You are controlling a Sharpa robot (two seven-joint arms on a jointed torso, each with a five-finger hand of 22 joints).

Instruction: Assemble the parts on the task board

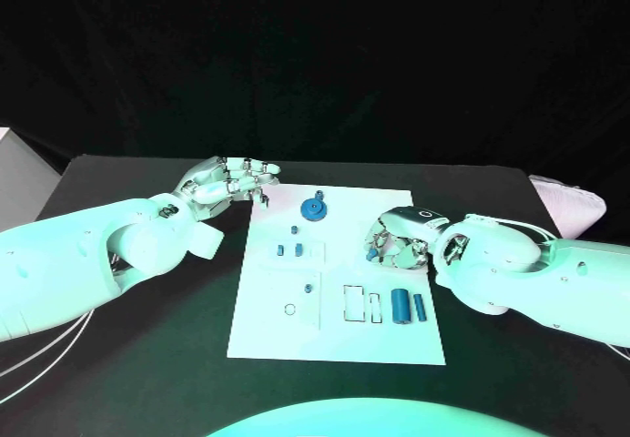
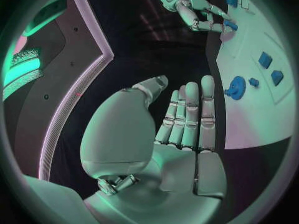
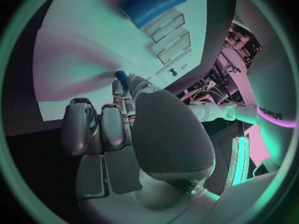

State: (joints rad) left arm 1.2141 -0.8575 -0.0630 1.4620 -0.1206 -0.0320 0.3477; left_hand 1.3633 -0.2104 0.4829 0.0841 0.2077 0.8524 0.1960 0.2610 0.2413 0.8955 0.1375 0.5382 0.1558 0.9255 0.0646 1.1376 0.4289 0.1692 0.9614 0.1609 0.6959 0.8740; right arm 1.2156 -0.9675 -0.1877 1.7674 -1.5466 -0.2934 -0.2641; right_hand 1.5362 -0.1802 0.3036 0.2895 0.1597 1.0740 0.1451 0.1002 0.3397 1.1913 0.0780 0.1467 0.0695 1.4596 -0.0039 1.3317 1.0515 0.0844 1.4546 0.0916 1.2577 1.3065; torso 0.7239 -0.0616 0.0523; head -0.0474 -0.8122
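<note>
The white task board [image 1: 263,332] lies in the middle of the black table. My right hand [image 1: 401,238] hovers over the board's right side and pinches a small blue part [image 1: 374,246] between thumb and finger; the same part shows at its fingertips [image 3: 121,77]. My left hand [image 1: 234,182] is by the board's far left corner, fingers straight and holding nothing [image 2: 187,119]. A round blue part [image 1: 312,208] stands near the board's far edge. Small blue pieces [image 1: 289,248] sit left of centre. Two blue cylinders [image 1: 409,306] lie at the near right.
Outlined slots [image 1: 354,303] and a small ring [image 1: 290,309] mark the board's near half. A pale bundle [image 1: 573,202] lies at the table's right edge, and a white box [image 1: 16,164] stands at the left edge.
</note>
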